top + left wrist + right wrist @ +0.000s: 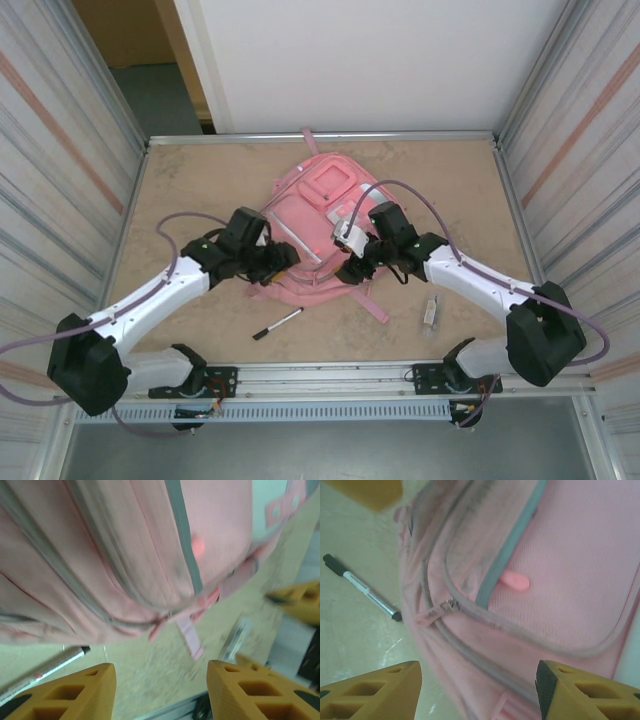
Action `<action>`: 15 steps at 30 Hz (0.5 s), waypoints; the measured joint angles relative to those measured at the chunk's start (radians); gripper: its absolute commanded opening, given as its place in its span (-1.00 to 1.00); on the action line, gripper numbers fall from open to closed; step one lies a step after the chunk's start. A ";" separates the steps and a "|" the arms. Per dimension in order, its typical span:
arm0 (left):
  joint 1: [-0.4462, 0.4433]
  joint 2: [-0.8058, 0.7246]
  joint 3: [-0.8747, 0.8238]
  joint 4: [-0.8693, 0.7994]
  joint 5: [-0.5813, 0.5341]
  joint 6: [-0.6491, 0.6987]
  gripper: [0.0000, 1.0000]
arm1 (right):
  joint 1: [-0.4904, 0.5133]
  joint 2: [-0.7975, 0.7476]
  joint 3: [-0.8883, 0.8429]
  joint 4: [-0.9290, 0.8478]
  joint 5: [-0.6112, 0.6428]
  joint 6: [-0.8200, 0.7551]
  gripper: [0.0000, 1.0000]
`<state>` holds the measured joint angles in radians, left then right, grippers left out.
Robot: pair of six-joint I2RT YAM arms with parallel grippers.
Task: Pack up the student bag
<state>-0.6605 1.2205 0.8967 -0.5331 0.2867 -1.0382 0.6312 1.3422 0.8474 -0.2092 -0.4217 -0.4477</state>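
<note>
The student bag (315, 215), a pink backpack with grey zips, lies flat mid-table. My left gripper (285, 258) hovers at its near left edge, and my right gripper (355, 268) at its near right edge. In the left wrist view the left gripper (161, 690) is open over bare table, the student bag (125, 545) just beyond its fingertips. The right gripper (477, 690) is open above the student bag (560, 580), nothing between its fingers. A metal zip slider (451, 605) with a pink tab sits ahead of it, and a pink rubber pull (515, 581) lies on the front pocket.
A black-and-white pen (277, 323) lies on the table in front of the bag, and is the pen (45, 670) (362, 587) seen by both wrist cameras. A small clear object (431, 311) rests near the right arm. Striped walls enclose the table on both sides.
</note>
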 measured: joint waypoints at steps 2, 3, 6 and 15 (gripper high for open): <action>-0.066 0.040 0.031 -0.025 -0.031 0.020 -0.04 | -0.006 0.000 -0.018 0.077 -0.002 -0.081 0.23; -0.100 0.067 0.052 -0.035 -0.056 0.025 -0.06 | -0.011 0.000 -0.027 0.111 -0.002 -0.113 0.22; -0.171 0.135 0.100 -0.045 -0.123 0.026 -0.09 | -0.038 0.000 -0.057 0.216 -0.002 -0.145 0.22; -0.235 0.297 0.175 -0.047 -0.249 0.019 -0.11 | -0.097 -0.061 -0.161 0.396 -0.005 -0.144 0.22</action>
<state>-0.8955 1.5177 1.0721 -0.5797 0.0376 -1.0195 0.5346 1.2816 0.6865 0.1871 -0.4267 -0.5919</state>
